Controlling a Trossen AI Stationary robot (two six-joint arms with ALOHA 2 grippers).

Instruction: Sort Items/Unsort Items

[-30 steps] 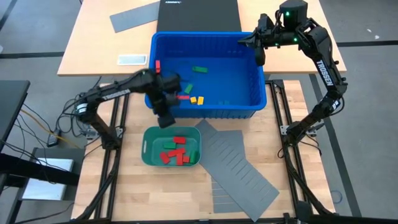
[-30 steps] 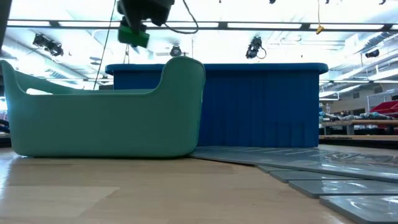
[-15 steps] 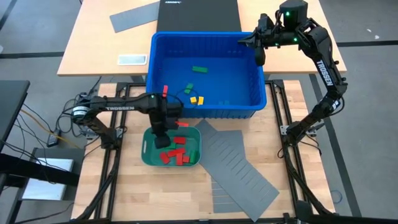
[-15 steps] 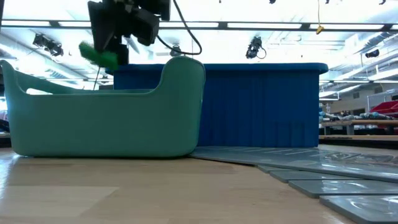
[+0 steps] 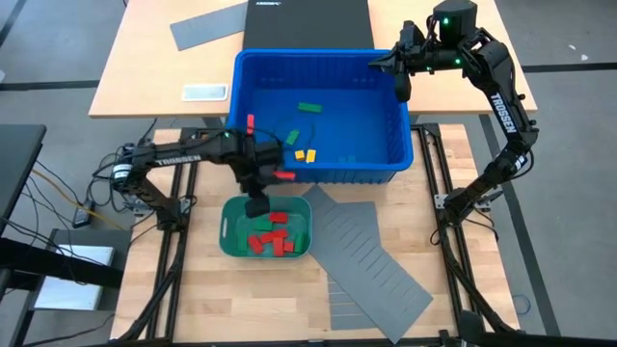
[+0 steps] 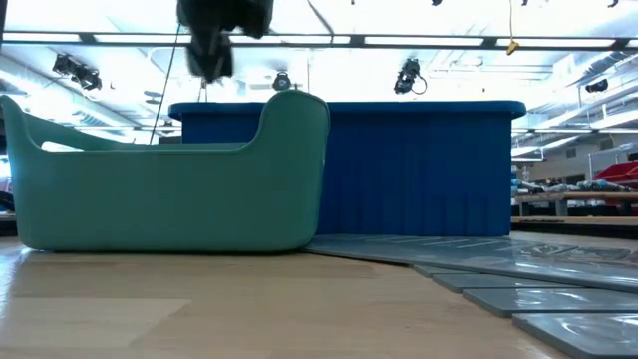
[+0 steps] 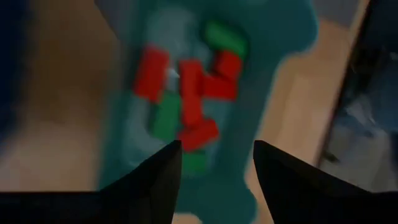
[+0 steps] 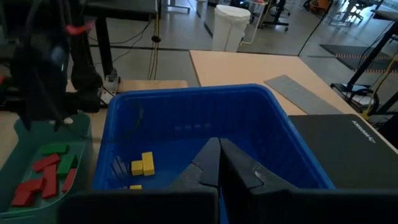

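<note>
Red and green blocks (image 5: 271, 235) lie in the teal tray (image 5: 228, 227) on the near table; the left wrist view shows them (image 7: 189, 94) right below my fingers. Yellow (image 5: 307, 154) and green blocks (image 5: 309, 108) lie on the floor of the blue bin (image 5: 381, 125). My left gripper (image 7: 217, 167) hangs over the tray's far end (image 5: 258, 204), pointing steeply down, open, with nothing between its fingers. My right gripper (image 8: 218, 157) is shut and holds nothing. It stays high over the bin's far right corner (image 5: 401, 81).
A grey slotted sheet (image 5: 371, 262) lies on the table right of the tray and reaches under the bin's near edge. On the far table are another grey sheet (image 5: 207, 27), a black slab (image 5: 308, 21) and a small white item (image 5: 204, 93).
My left gripper has come from the bin's near wall toward the table's near edge, out over the tray, and a little down. It carried a green block and has let it go. The low view no longer shows the block under the fingers.
</note>
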